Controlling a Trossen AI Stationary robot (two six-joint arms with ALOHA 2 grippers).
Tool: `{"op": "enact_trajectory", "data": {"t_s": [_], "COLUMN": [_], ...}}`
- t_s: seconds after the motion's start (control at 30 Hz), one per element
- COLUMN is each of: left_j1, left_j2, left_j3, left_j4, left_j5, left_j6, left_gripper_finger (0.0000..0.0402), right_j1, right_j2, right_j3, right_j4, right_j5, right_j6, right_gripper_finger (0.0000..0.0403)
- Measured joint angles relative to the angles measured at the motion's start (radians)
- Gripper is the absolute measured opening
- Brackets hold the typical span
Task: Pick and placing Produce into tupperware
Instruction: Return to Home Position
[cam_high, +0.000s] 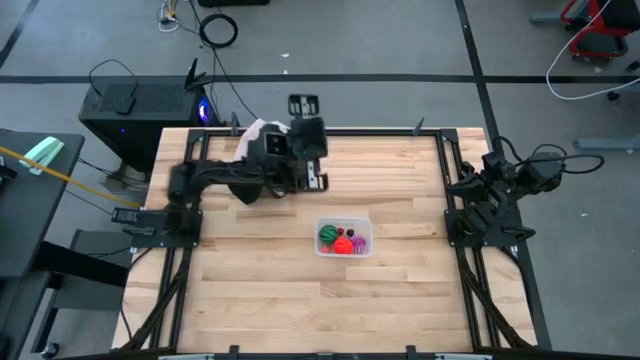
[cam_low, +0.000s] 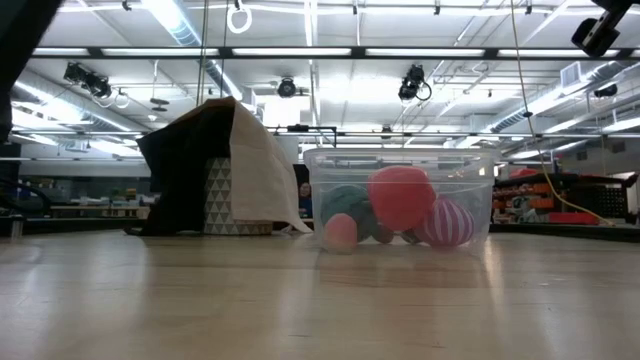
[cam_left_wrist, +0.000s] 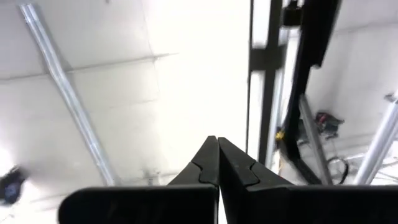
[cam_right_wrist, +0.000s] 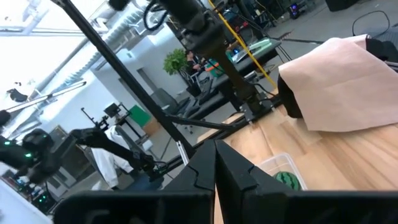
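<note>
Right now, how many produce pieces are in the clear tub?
At least 5 visible, all in the clear tub: green piece at one end, red piece mid-tub, magenta piece at the other end, small dark piece between, small pink piece beside the green one. Others may hide.

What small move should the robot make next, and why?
Probably fold the left arm back toward its base at the table's left edge. All the produce in view lies in the tub, the left tool is shut on nothing above the table, and the right tool, also shut, waits at the right edge.
</note>
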Motion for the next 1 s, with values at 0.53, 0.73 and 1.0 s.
{"op": "enact_trajectory", "data": {"t_s": [0.53,0.73,1.0], "left_j1": [-0.11,-0.11,-0.11], "left_j2": [-0.722,-0.948,-1.178], "left_j3": [-0.989,-1.221,-1.431], "left_j4": [-0.15,-0.153,-0.189], "left_j5": [-0.215,-0.197,-0.183], "left_j6": [0.042,-0.024,-0.117], "left_gripper_finger": [0.0,0.0001,0.0001], "right_j1": [0.0,0.0,0.0], "right_j2": [0.0,0.0,0.0], "right_j3": [0.001,0.001,0.001], "right_j4": [0.0,0.0,0.0], "right_j5": [0.116,0.156,0.176], "right_j6": [0.034,0.039,0.041], "right_gripper_finger": [0.0009,0.0008,0.0013]}}
